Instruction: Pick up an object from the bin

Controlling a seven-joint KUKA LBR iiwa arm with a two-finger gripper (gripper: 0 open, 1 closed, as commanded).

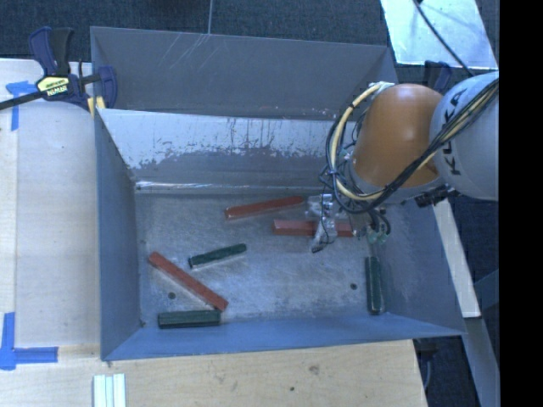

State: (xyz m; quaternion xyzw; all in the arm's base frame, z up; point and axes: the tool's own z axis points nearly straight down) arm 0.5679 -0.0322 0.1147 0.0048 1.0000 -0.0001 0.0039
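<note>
My gripper (321,227) hangs low in the right half of the bin, its metal fingers coming down over a short red-brown bar (294,225). Whether the bar is between the fingers I cannot make out. A longer red-brown stick (263,208) lies just left of it, nearer the back wall. A dark green stick (373,284) lies lengthwise by the right wall, below the gripper.
Further left on the bin floor lie a dark green stick (217,255), a long red-brown stick (187,281) set diagonally, and another dark green bar (188,318) near the front wall. The arm's orange cover and cables hang over the right side.
</note>
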